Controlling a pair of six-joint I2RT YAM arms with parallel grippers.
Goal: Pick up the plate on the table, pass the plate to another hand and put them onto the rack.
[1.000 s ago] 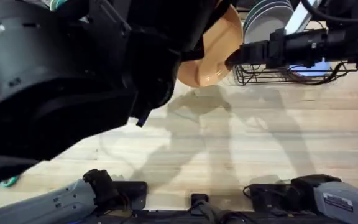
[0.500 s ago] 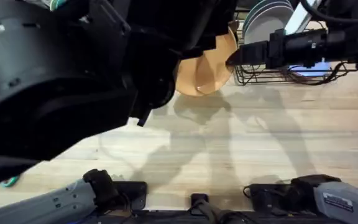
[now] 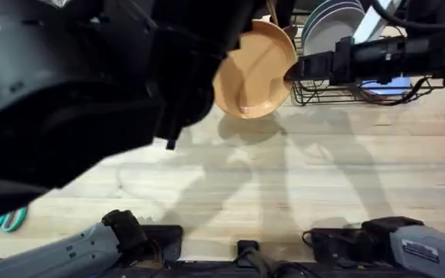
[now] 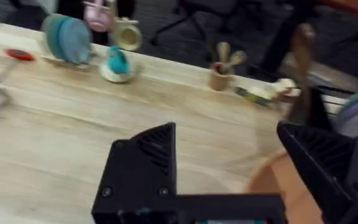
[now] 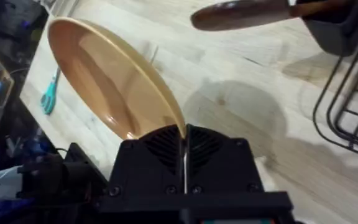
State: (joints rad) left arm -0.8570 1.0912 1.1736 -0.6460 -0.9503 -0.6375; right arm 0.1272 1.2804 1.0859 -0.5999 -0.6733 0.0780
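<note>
The round orange-tan plate (image 3: pixel 252 71) hangs in the air over the far part of the table (image 3: pixel 300 177), just left of the black wire rack (image 3: pixel 344 93). My right gripper (image 3: pixel 290 71) is shut on the plate's right rim; in the right wrist view its fingers (image 5: pixel 185 135) clamp the edge of the tilted plate (image 5: pixel 114 84). My left gripper (image 4: pixel 225 127) stands open, with the plate's rim (image 4: pixel 272 186) close to one finger and nothing clamped. The left arm looms large and dark over the overhead view's left half.
Grey-white plates (image 3: pixel 331 23) stand in the rack, whose wires (image 5: pixel 353 106) are near a brown utensil (image 5: pixel 247 14). Teal scissors (image 3: pixel 6 220) lie at the table's left. Teal plates (image 4: pixel 67 40) and a utensil cup (image 4: pixel 221 71) sit along the far edge.
The left arm has drawn back off the plate, uncovering most of it. The plate is still held at its right rim by the right gripper.
</note>
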